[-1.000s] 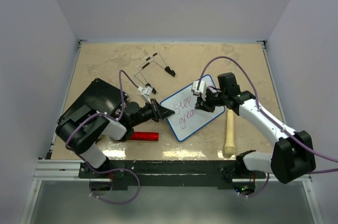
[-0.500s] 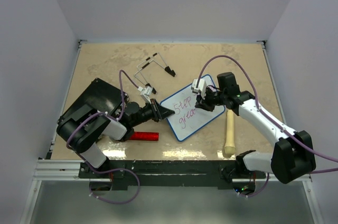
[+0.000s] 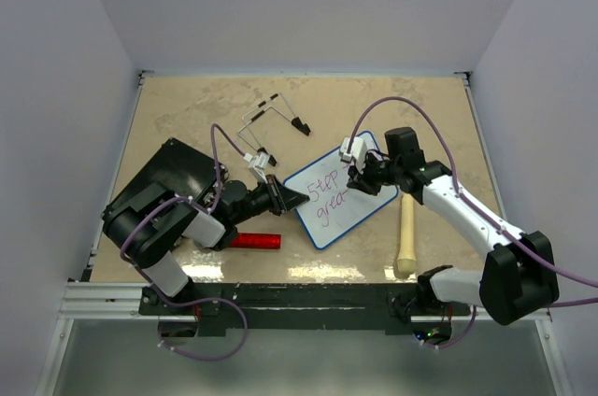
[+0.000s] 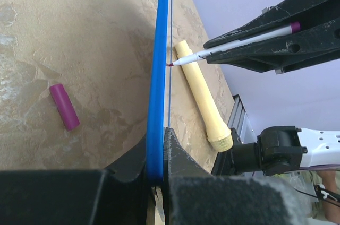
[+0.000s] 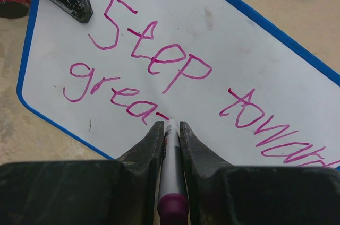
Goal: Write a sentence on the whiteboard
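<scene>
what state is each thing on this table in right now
whiteboard, gripped at one corner, partly written
sentence, unfinished: "Step toward" done, second line at "grea"
marker, uncapped, tip on the whiteboard
left gripper, jaws shut on the whiteboard's rim
right gripper, jaws shut on the marker
purple cylinder, lying on its side
wooden pestle, lying flat, untouched
red tube, lying flat

Built as a left arm [image 3: 177, 228] and a right arm [image 3: 462, 209], with white shells between black joint housings. Trailed by purple cables [image 3: 411, 106] looping off toward 6 o'clock. Tipped with a left gripper [image 3: 291, 198] and a right gripper [image 5: 169, 125], both matte black, wedge-fingered and grainy-surfaced. Topped near each wrist by a small white block [image 3: 352, 150].
</scene>
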`<state>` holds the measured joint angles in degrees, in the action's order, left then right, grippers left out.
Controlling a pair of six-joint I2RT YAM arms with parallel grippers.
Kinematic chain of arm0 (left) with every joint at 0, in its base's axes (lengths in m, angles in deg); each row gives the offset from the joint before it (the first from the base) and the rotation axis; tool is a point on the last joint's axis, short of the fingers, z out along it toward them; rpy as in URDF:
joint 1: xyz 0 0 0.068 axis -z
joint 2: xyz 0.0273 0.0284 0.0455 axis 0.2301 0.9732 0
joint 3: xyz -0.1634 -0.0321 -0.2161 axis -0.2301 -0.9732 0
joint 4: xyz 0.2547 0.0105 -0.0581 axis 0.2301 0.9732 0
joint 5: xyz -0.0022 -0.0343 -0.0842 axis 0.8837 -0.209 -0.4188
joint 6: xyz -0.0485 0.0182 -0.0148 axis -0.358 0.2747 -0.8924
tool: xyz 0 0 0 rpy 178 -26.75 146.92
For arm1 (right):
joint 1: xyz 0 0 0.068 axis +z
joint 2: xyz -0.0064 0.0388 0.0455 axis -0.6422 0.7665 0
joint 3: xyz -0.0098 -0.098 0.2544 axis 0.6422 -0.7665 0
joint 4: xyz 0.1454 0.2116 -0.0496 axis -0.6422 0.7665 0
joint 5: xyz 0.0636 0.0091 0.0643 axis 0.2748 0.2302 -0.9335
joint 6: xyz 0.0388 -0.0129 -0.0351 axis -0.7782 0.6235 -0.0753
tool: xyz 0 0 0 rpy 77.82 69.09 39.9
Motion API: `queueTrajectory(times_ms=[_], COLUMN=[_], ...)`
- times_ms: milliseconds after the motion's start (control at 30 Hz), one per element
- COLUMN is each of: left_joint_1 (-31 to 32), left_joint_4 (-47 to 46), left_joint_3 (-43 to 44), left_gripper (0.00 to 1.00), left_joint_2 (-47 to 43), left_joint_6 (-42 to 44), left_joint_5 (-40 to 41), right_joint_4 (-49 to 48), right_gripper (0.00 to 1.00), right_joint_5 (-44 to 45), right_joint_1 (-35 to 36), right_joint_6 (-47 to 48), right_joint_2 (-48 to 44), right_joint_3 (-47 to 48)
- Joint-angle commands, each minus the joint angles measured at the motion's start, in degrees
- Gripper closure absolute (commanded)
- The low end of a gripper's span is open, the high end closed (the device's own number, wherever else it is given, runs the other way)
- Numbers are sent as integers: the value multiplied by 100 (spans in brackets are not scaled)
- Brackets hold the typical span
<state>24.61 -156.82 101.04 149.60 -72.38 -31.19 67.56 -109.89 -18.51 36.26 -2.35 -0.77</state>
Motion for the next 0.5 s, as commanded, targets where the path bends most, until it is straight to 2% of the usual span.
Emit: queueTrajectory(times_ms=[0, 467], left_joint_1=[50, 50], left_joint_4=[-354, -372], left_joint_3=[33, 33], left_gripper=[100, 100], left_joint_2=[45, 71], left_joint_6=[210, 218], left_joint_5=[-161, -170], right_joint_4=[-106, -344], right_gripper=[100, 100], right_joint_5=[-375, -218], right_joint_1=[-1, 8], right_joint_6=[214, -15], right_joint_2=[-178, -29], right_joint_3=[275, 266])
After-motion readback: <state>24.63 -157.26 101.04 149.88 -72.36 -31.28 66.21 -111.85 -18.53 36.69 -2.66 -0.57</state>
